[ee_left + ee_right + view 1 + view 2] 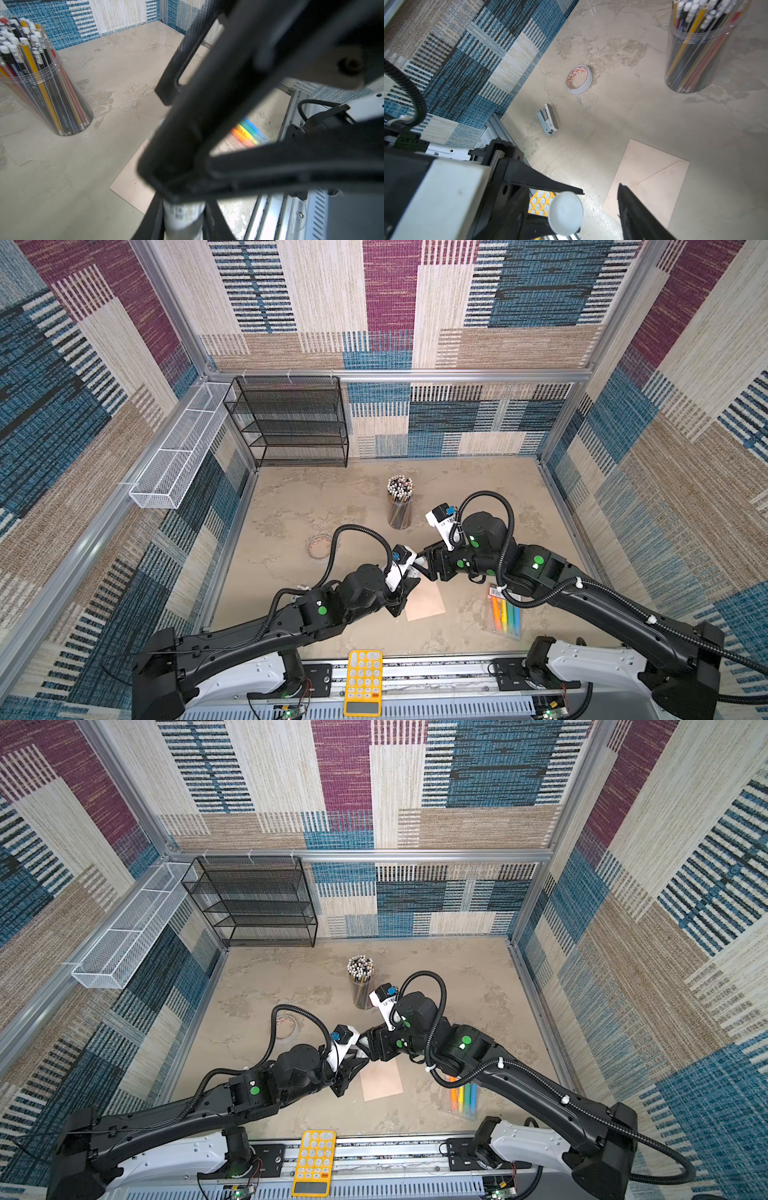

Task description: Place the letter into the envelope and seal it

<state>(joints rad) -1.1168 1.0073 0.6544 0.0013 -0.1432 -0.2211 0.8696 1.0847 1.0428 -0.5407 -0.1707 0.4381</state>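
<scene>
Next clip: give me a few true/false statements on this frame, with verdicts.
1. The envelope lies flat on the table, flap folded shut. True.
2. The pencil cup lies on its side. False: it stands upright.
3. The tape sits on the envelope. False: it lies on bare table, apart from it.
4. The left gripper holds a white tube. True.
5. The right gripper is shut. False: its jaws stand wide apart.
</scene>
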